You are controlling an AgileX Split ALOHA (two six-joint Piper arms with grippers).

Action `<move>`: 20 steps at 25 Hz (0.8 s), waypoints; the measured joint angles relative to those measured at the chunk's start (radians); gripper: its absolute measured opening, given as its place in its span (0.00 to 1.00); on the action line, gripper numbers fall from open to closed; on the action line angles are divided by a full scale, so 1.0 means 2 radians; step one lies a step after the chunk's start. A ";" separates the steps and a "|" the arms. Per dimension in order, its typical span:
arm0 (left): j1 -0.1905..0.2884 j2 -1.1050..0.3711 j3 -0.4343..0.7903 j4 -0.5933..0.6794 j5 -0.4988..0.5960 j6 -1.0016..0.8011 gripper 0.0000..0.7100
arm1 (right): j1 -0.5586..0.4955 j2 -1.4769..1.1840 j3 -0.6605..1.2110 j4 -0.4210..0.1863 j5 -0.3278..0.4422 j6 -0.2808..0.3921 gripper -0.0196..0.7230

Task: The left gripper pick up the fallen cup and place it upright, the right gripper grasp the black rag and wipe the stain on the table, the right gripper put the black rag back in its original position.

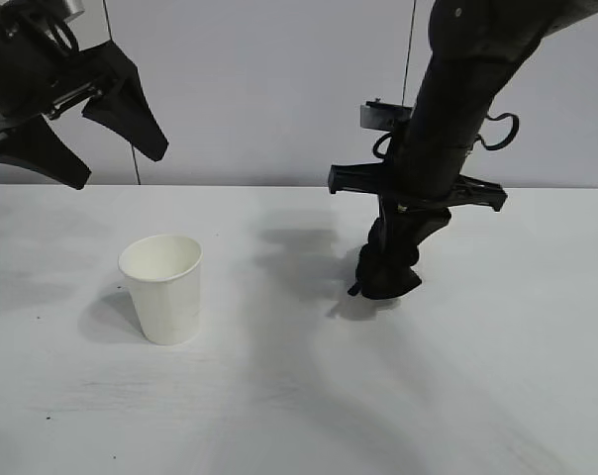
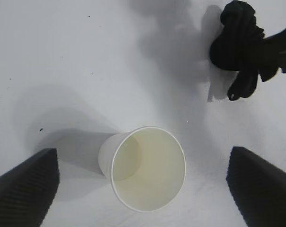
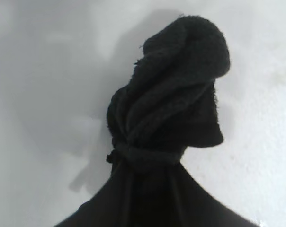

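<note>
The white paper cup (image 1: pixel 162 287) stands upright on the table (image 1: pixel 477 396), left of centre. My left gripper (image 1: pixel 116 166) hangs open and empty high above it at the far left. In the left wrist view the cup (image 2: pixel 147 168) shows mouth up between the spread fingers (image 2: pixel 27 187). My right gripper (image 1: pixel 392 252) points down at the table's middle and is shut on the black rag (image 1: pixel 386 279), which hangs just above the tabletop. The rag also shows in the right wrist view (image 3: pixel 176 85), bunched beyond the closed fingers (image 3: pixel 147 194), and in the left wrist view (image 2: pixel 237 42). The stain is hidden or out of view.
A grey wall runs behind the table's far edge. The right arm's shadow (image 1: pixel 299 257) falls on the tabletop between the cup and the rag.
</note>
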 joint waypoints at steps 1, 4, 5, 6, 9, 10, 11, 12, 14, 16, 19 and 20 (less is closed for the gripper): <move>0.000 0.000 0.000 0.000 0.001 0.000 0.98 | 0.000 -0.017 0.022 0.000 -0.008 0.000 0.15; 0.000 0.000 0.000 0.000 0.009 0.000 0.98 | 0.000 -0.056 0.073 0.000 -0.029 0.005 0.15; 0.000 0.000 0.000 0.000 0.013 0.000 0.98 | 0.000 -0.067 0.086 0.000 -0.032 0.007 0.15; 0.000 0.000 0.000 0.000 0.016 0.000 0.98 | 0.000 -0.074 0.095 0.000 -0.034 0.010 0.18; 0.000 0.000 0.000 -0.001 0.029 0.000 0.98 | 0.000 -0.088 0.110 0.000 -0.034 0.015 0.53; 0.000 0.000 0.000 -0.003 0.033 0.000 0.98 | 0.000 -0.090 0.111 0.000 -0.031 0.015 0.67; 0.000 0.000 0.000 -0.008 0.037 0.000 0.98 | 0.000 -0.092 0.111 -0.001 -0.030 0.015 0.79; 0.000 0.000 0.000 -0.013 0.038 0.000 0.98 | 0.000 -0.092 0.111 -0.002 -0.029 0.015 0.85; 0.000 0.000 0.000 -0.023 0.039 0.000 0.98 | 0.000 -0.094 0.111 -0.004 -0.023 0.022 0.90; 0.000 0.000 0.000 -0.028 0.040 0.000 0.98 | 0.000 -0.099 0.113 -0.002 -0.022 0.029 0.92; 0.000 0.000 0.000 -0.031 0.040 0.000 0.98 | -0.010 -0.121 0.114 0.006 -0.021 0.035 0.93; 0.000 0.000 0.000 -0.031 0.040 0.000 0.98 | -0.019 -0.129 0.114 0.012 -0.021 0.036 0.93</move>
